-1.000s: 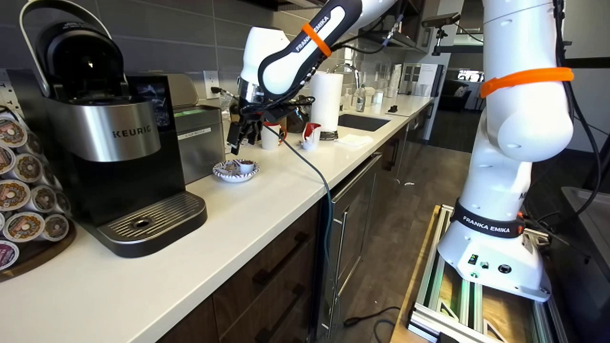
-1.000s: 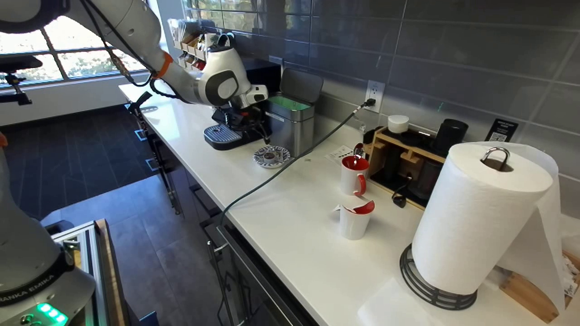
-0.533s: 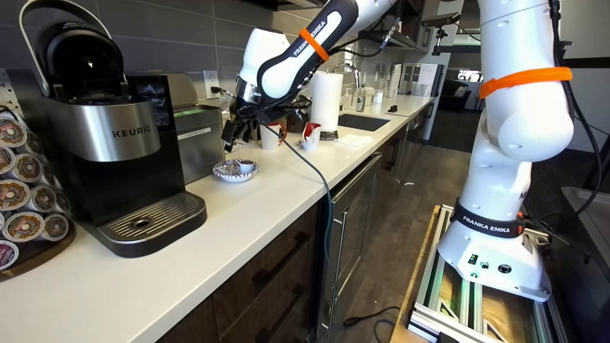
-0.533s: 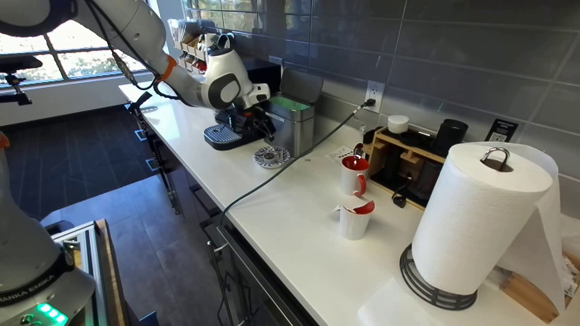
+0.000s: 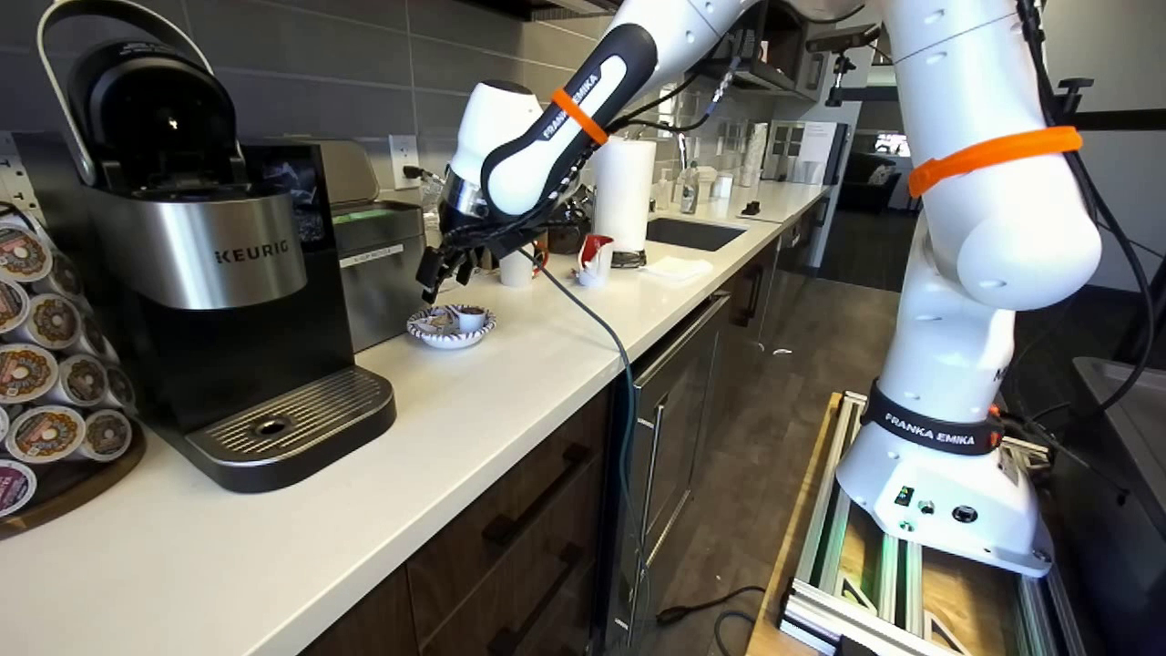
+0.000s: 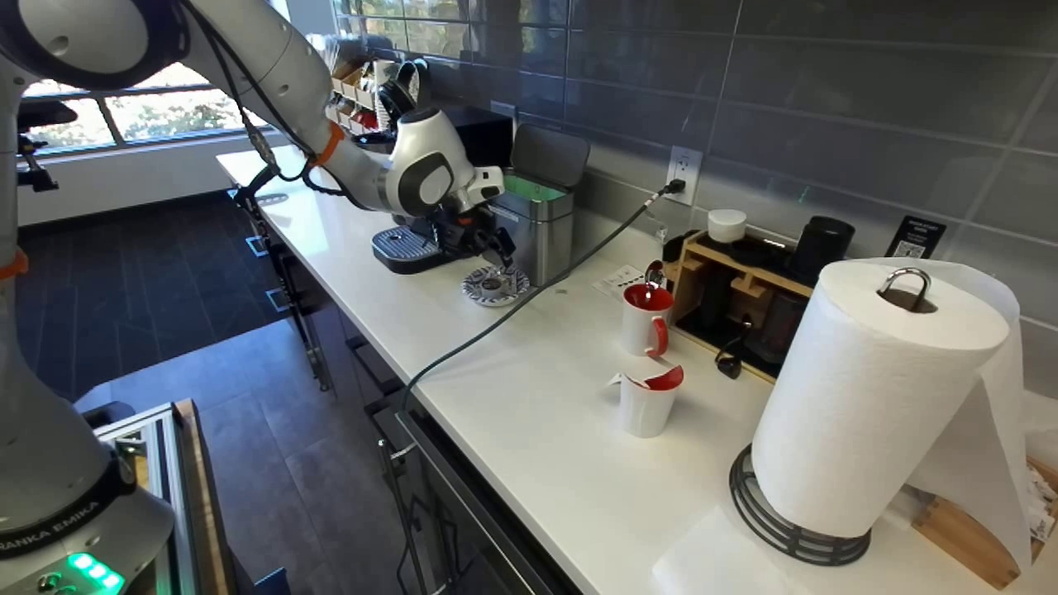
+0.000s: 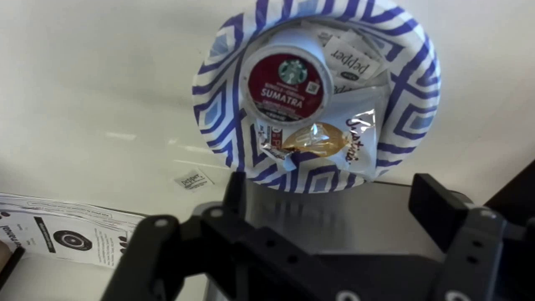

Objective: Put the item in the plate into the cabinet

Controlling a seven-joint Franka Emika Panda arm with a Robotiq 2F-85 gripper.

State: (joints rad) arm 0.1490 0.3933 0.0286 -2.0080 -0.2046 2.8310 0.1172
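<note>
Counter (image 5: 455, 401): long, white top, dark wooden drawers (image 5: 510, 524) beneath.

Arm (image 5: 1016, 246): white, orange bands, base beside the counter; bent out over the top.

Coffee machine (image 5: 209, 273): black and silver, marked KEURIG, lid raised.

Bin (image 5: 387, 282): grey metal, lid up; just beside the coffee machine.

Paper-towel roll (image 6: 872, 397): white, upright on a dark wire stand (image 6: 802, 541).

Gripper (image 7: 329, 188): black, tilted downward above the counter; fingers (image 7: 432, 205) spread wide apart, holding nothing; tips near the rim of the plate (image 7: 217, 104), on the side nearest the bin.

Plate: round, shallow, white with blue pattern; on the counter, just beside the bin.

Printed sheet (image 7: 75, 236): white, black print; cut off by the wrist view's edge.

Mug (image 6: 643, 326): white, red inside, red handle; upright on the counter, well apart from the plate.

Cup (image 6: 647, 411): white, red inside, uneven rim; near the mug.

Snack packet (image 7: 361, 129): glossy, marked Justin's; in the plate.

Coffee pod (image 7: 288, 85): white, dark red lid marked SUMATRA; in the plate, lid facing up.

Pepper packets (image 7: 351, 62): paper; inside the plate, beside the coffee pod.

Loose pepper packet (image 7: 193, 179): on the counter, outside the plate, near its rim.
</note>
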